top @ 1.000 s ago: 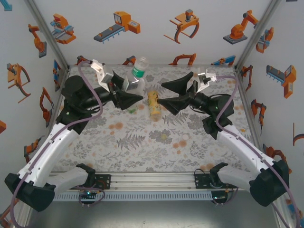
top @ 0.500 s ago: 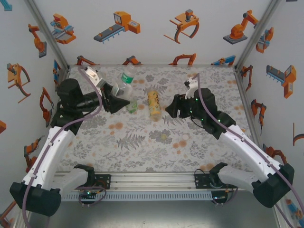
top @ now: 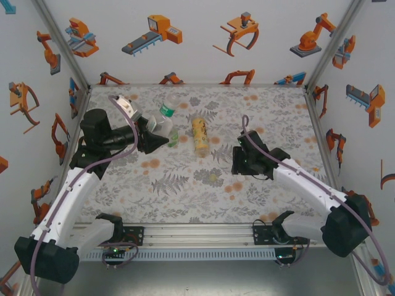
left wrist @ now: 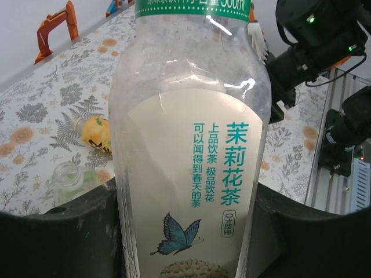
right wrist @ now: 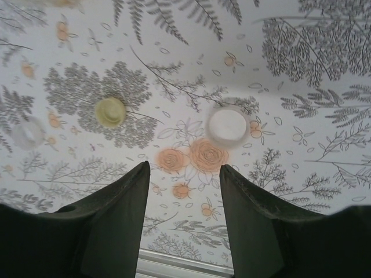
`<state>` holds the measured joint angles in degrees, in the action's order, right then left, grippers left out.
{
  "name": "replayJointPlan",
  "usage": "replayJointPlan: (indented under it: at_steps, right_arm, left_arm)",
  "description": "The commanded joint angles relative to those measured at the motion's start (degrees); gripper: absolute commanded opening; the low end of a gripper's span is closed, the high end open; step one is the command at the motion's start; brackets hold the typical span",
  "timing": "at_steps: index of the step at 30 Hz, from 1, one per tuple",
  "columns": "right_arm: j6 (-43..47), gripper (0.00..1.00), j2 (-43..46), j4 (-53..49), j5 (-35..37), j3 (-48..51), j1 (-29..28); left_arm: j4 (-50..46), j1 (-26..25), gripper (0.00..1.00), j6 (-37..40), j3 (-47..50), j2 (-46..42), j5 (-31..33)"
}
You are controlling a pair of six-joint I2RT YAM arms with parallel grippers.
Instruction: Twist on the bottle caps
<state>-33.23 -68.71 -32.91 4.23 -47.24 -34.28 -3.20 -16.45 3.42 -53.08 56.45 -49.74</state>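
Room: table (top: 278, 111) is boxed in by printed walls (top: 203, 55) at the back and both sides, with a metal rail (top: 197, 237) along the near edge. The most open floor is the far strip and the right side. The middle is crowded: both arms reach in and the bottles sit there.

Left tool (top: 157, 134): clamped tight on the lower body of the clear bottle (left wrist: 185, 145), which has a white-green label. The bottle is held off the table, tilted, neck towards the back wall.

Right tool (right wrist: 184, 167): points down at the table, jaws partly apart, nothing between them, touching nothing.

- White cap (right wrist: 227, 126) lies flat just beyond the fingertips.
- Yellow cap (right wrist: 110, 111) lies farther out on the other side.
- Pale cap (right wrist: 26, 132) is at the edge of the right wrist view, blurred.

Yellow bottle (top: 199, 135) lies on its side mid-table. Small green bottle (left wrist: 71, 179) stands upright near it, mouth open.

Surface: grey floral print with orange blotches.
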Motion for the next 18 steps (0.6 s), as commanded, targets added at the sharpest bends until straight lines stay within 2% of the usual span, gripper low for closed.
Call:
replayJointPlan:
  at_steps: [1,18]
  right_arm:
    - [-1.8,0.51,-1.9,-1.1,2.2,0.9,-0.4]
    - [-0.8,0.54,-8.7,3.7,6.0,2.9,-0.3]
  left_arm:
    - [1.6,0.2,0.00,1.0,0.4,-0.1,0.1]
    - [2.2,0.3,0.00,-0.4,0.1,0.9,-0.1]
